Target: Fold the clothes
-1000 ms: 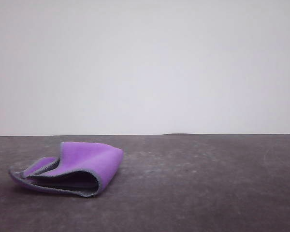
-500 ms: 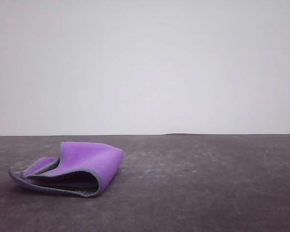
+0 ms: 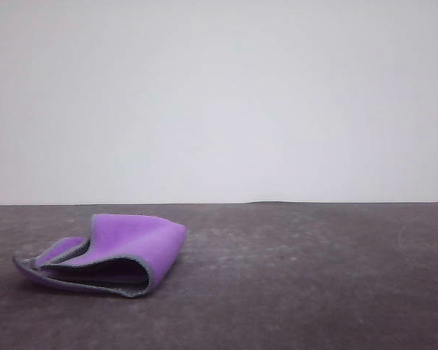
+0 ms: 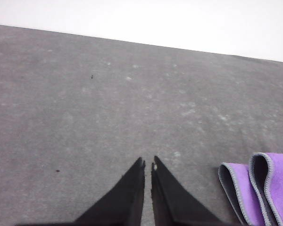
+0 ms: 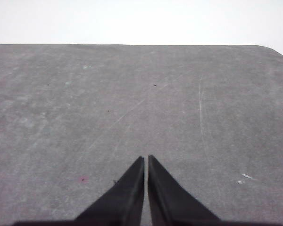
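the cloth [image 3: 106, 255] lies on the left part of the counter [image 3: 299, 277], toward my left arm's side, already doubled over on itself. the bright purple face is outward on top, the pale grey stitched edging runs along the open front, and a dark hollow shows between the layers where the upper flap stands proud of the lower one. i judge it sits puffed like that because soft fabric springs back when nothing presses it flat; the fold is there but loose, so the task looks to me mostly done, with perhaps a flattening or one more fold left.

my left hand [image 4: 147, 165] is closed, its two dark fingers nearly touching with only a thin slit between them, and it grips nothing. it hangs over bare counter with the cloth's layered edges [image 4: 254, 188] just beside it, apart from the fingertips. i take that as a resting pose close to the work, ready for another pinch if needed.

my right hand [image 5: 146, 160] is likewise closed and empty, over plain grey counter [image 5: 141, 94] marked with faint scratches and specks, well apart from the cloth. kept there, it stays out of the way of the fold.

i can read no brand, label or writing anywhere on the cloth, the counter or my fingers.
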